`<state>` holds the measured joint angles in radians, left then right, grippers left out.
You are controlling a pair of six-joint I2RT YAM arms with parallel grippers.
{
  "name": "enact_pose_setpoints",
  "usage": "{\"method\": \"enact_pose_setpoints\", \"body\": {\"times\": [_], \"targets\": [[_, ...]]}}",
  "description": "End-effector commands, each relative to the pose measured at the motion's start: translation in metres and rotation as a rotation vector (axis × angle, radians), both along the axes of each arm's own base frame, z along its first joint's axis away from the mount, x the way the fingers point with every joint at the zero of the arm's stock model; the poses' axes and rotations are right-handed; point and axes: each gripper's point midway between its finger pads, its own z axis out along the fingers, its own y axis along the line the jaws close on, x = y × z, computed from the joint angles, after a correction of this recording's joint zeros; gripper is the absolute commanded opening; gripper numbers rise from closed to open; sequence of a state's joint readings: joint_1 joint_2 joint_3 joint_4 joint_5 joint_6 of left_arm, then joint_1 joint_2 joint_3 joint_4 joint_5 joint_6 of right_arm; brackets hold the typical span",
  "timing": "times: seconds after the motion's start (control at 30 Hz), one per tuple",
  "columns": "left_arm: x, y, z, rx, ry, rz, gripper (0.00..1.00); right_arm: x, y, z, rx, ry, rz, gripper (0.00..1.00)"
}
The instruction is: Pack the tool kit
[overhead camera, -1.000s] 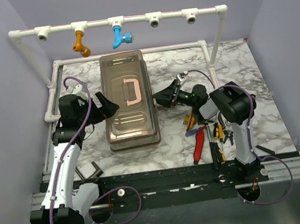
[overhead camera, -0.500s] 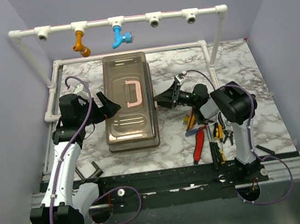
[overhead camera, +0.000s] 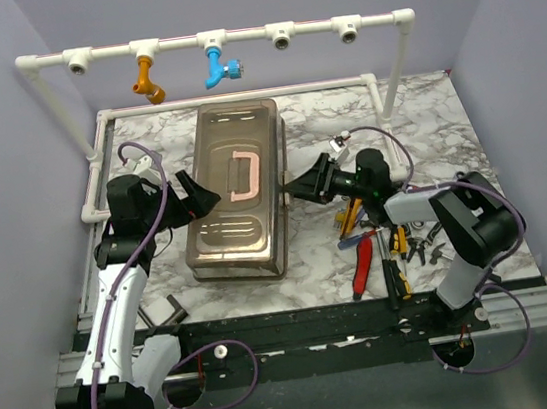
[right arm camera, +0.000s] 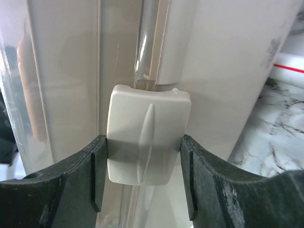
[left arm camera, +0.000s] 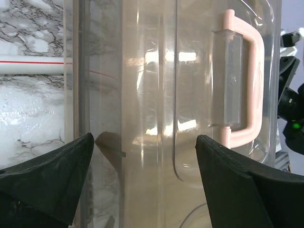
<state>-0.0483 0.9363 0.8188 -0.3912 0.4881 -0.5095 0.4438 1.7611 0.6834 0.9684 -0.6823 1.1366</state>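
Note:
The tool kit's box [overhead camera: 235, 194] lies askew in the middle of the marble table, with a smoky brown lid, a pink handle [overhead camera: 243, 175] and a beige base. My right gripper [overhead camera: 299, 187] is at its right side, shut on the beige latch [right arm camera: 145, 135], which fills the gap between the pads of the gripper [right arm camera: 142, 138]. My left gripper [overhead camera: 202, 194] stands open against the box's left side. In the left wrist view the lid [left arm camera: 156, 95] and handle [left arm camera: 247, 85] lie beyond the gripper [left arm camera: 145, 137]. Loose hand tools [overhead camera: 375, 247] with red, yellow and black handles lie to the right.
A white pipe frame [overhead camera: 232, 38] with an orange fitting [overhead camera: 146, 80] and a blue fitting [overhead camera: 220, 67] spans the back. A white pipe rail [overhead camera: 96, 157] borders the table's left and back. A small dark part [overhead camera: 173, 307] lies near the front left edge.
The right jaws have closed on the latch and the right arm has shifted a little toward the front. The box has swung askew, its near end shifting left. The left gripper has stayed put.

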Motion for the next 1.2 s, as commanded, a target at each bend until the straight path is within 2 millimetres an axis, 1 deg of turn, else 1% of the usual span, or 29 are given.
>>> {"method": "enact_pose_setpoints", "body": {"times": [0.0, 0.17, 0.23, 0.27, 0.37, 0.5, 0.6, 0.67, 0.77, 0.87, 0.9, 0.93, 1.0, 1.03, 1.1, 1.17], "targets": [[-0.007, -0.003, -0.003, 0.005, 0.002, -0.034, 0.9, 0.014, -0.011, -0.01, -0.221, -0.099, -0.122, 0.24], [-0.008, -0.003, -0.005, 0.005, 0.005, -0.03, 0.9, 0.019, -0.025, -0.018, -0.323, -0.054, -0.202, 0.22], [-0.009, -0.003, -0.006, 0.004, 0.006, -0.031, 0.9, 0.019, -0.028, -0.019, -0.341, -0.055, -0.21, 0.22], [-0.009, -0.004, -0.005, 0.002, 0.007, -0.033, 0.9, 0.018, -0.03, -0.021, -0.351, -0.052, -0.212, 0.26], [-0.009, -0.003, -0.005, 0.005, 0.005, -0.032, 0.9, 0.016, -0.033, -0.019, -0.362, -0.058, -0.22, 0.75], [-0.01, 0.0, -0.001, 0.031, -0.005, -0.022, 0.9, 0.015, -0.046, -0.01, -0.387, -0.083, -0.279, 0.84], [-0.014, 0.007, 0.004, 0.069, -0.027, 0.0, 0.93, 0.012, -0.051, 0.0, -0.394, -0.115, -0.286, 0.87], [-0.018, 0.011, 0.009, 0.089, -0.054, 0.023, 0.94, 0.011, -0.052, 0.003, -0.412, -0.126, -0.277, 0.87], [-0.024, 0.016, 0.021, 0.103, -0.108, 0.049, 0.94, 0.015, -0.057, 0.006, -0.469, -0.12, -0.292, 0.87], [-0.03, 0.019, 0.036, 0.126, -0.159, 0.068, 0.94, 0.019, -0.059, 0.02, -0.5, -0.125, -0.309, 0.82], [-0.032, 0.02, 0.042, 0.135, -0.176, 0.073, 0.94, 0.02, -0.056, 0.028, -0.505, -0.135, -0.304, 0.8], [-0.032, 0.02, 0.046, 0.142, -0.184, 0.074, 0.94, 0.019, -0.055, 0.031, -0.518, -0.129, -0.302, 0.8], [-0.032, 0.018, 0.051, 0.149, -0.189, 0.068, 0.94, 0.017, -0.046, 0.045, -0.517, -0.14, -0.289, 0.8], [-0.031, 0.015, 0.052, 0.152, -0.186, 0.059, 0.94, 0.015, -0.038, 0.053, -0.512, -0.153, -0.277, 0.8], [-0.029, 0.009, 0.056, 0.164, -0.175, 0.055, 0.93, 0.009, -0.028, 0.061, -0.537, -0.162, -0.278, 0.8], [-0.026, 0.004, 0.063, 0.21, -0.177, 0.065, 0.91, 0.007, -0.024, 0.067, -0.571, -0.168, -0.307, 0.8]]}}
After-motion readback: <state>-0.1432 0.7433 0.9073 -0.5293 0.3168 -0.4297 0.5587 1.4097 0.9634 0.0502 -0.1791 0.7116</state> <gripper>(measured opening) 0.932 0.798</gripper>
